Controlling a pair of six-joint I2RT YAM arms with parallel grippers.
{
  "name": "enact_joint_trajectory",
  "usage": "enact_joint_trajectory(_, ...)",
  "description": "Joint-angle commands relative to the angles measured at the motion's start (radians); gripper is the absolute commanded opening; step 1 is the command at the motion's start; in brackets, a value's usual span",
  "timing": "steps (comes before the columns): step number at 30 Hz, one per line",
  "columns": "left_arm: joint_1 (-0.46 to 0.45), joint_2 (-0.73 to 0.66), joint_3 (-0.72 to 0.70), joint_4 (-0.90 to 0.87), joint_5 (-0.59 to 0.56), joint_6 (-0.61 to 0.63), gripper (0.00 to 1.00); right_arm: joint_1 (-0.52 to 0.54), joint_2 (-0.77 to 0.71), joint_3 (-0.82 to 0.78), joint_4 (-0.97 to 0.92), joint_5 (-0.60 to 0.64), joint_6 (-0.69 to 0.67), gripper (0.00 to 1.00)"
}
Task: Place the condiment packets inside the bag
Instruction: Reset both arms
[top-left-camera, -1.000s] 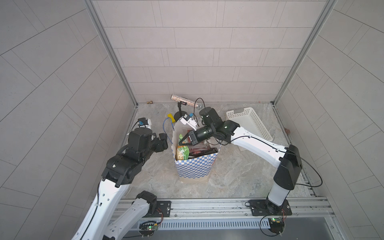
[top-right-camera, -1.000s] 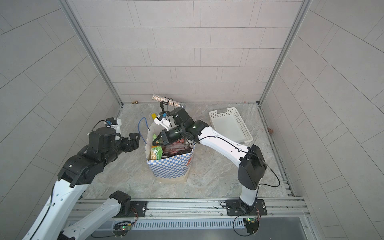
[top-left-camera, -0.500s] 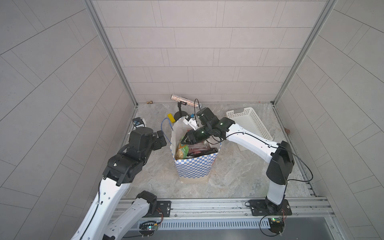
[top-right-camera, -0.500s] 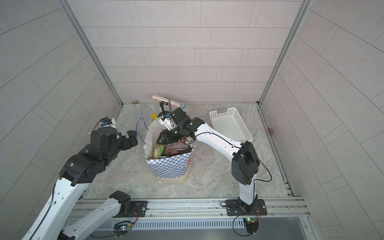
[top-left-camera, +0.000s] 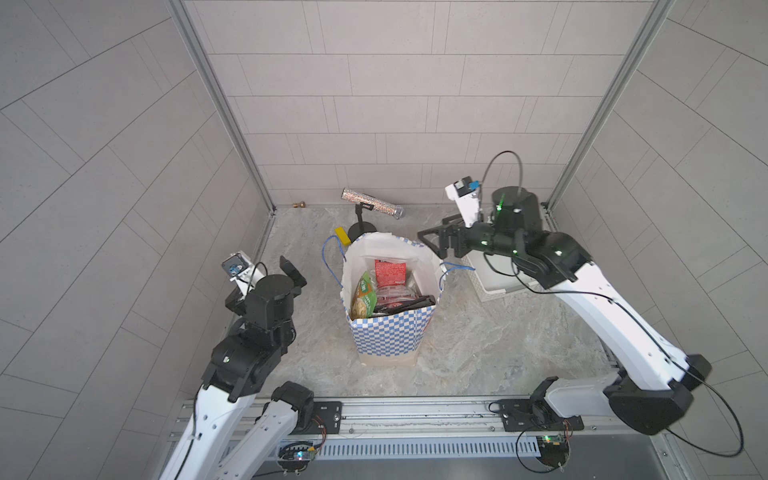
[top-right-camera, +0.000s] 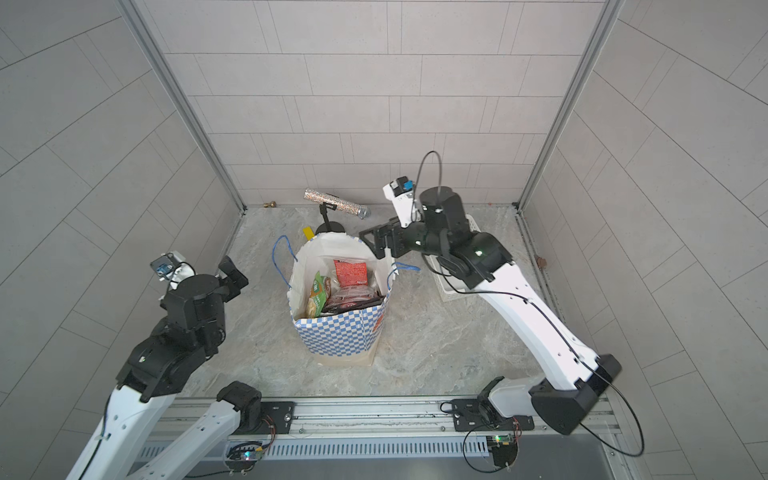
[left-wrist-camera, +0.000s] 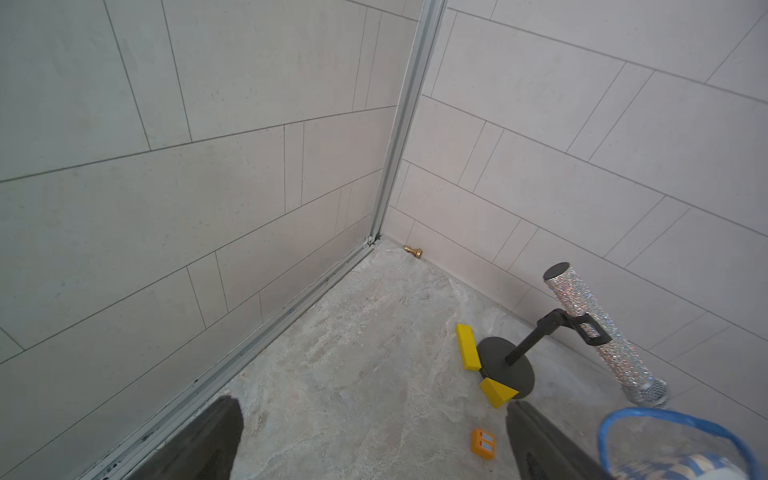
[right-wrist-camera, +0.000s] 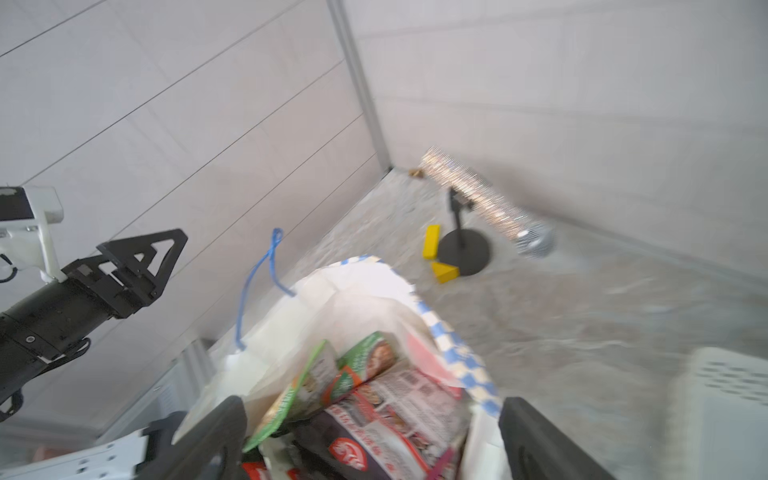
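The tall paper carrier bag (top-left-camera: 390, 336), blue-and-white checkered outside and plain white inside, stands upright in the middle of the marbled grey counter (top-left-camera: 478, 345). Its long axis is vertical and its mouth gapes upward. Inside it are the glossy, flat plastic condiment packets (top-left-camera: 388, 286). A green one stands on end, leaning toward the left arm's side. A red one stands upright at the back, and dark maroon ones lie edgewise across the front wall. The right end effector (top-left-camera: 432, 243) hovers beside the bag's rim, jaws spread wide and empty. The left end effector (top-left-camera: 293, 270) is well apart from the bag, also wide and empty.
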Motion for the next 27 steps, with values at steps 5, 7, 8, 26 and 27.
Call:
enact_joint_trajectory(5,0.077,0.229,-0.151,0.245,-0.16,-0.172,1.0,-0.417,-0.319,-0.362,0.128,0.287,-0.1,1.0)
enact_joint_trajectory(7,0.132,0.339,-0.167,0.236,-0.161,-0.261,1.0,-0.555,-0.367,-0.505,0.209,0.343,-0.09,1.0)
enact_joint_trajectory(8,0.151,0.385,-0.177,0.262,-0.158,-0.261,1.0,-0.597,-0.377,-0.568,0.262,0.35,-0.075,1.0)
enact_joint_trajectory(26,0.28,0.727,-0.504,1.251,0.454,0.333,1.0,-0.602,-0.105,-1.227,1.222,0.235,-0.236,1.0)
enact_joint_trajectory(27,0.283,0.747,-0.515,1.287,0.485,0.342,1.0,-0.583,-0.082,-1.231,1.254,0.252,-0.264,1.0)
